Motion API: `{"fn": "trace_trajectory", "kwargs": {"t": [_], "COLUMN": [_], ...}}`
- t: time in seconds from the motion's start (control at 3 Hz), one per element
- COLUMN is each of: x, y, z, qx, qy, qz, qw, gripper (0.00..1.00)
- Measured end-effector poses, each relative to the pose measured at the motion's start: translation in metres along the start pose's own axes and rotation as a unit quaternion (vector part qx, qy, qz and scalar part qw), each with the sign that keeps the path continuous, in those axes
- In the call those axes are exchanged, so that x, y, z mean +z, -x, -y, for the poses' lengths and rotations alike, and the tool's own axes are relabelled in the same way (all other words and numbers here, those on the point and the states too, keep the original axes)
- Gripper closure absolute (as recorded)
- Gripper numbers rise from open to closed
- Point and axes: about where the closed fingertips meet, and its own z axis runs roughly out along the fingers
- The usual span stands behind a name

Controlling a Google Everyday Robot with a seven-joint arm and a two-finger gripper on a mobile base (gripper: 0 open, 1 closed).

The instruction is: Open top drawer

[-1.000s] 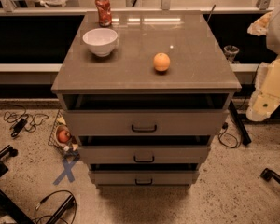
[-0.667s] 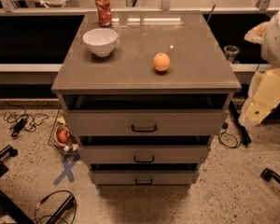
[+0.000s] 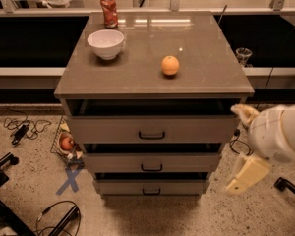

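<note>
Now gripper beside right end of top drawer, grasp state unclear; handle leftward, bar horizontal.

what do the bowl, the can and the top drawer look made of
The bowl: glossy white, highlights suggest glazed ceramic, maybe plastic. The can: red, shiny wall, likely metal. The top drawer: matte grey-beige front, probably laminate or painted board. The gripper sits right of the cabinet.
</note>
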Motion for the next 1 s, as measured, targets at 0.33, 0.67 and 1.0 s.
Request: {"fn": "trace_trajectory", "kwargs": {"t": [0.33,0.67,1.0], "x": [0.045,0.044,0.048], "y": [-0.010,-0.006,-0.006], "z": [0.001,0.023,0.021], "qx": [0.010,0.008,0.008], "qy": [-0.022,-0.065,-0.062], "qz": [0.039,0.045,0.041], "qw": [0.9989,0.9968,0.9972], "gripper": [0.00,0.00,0.00]}}
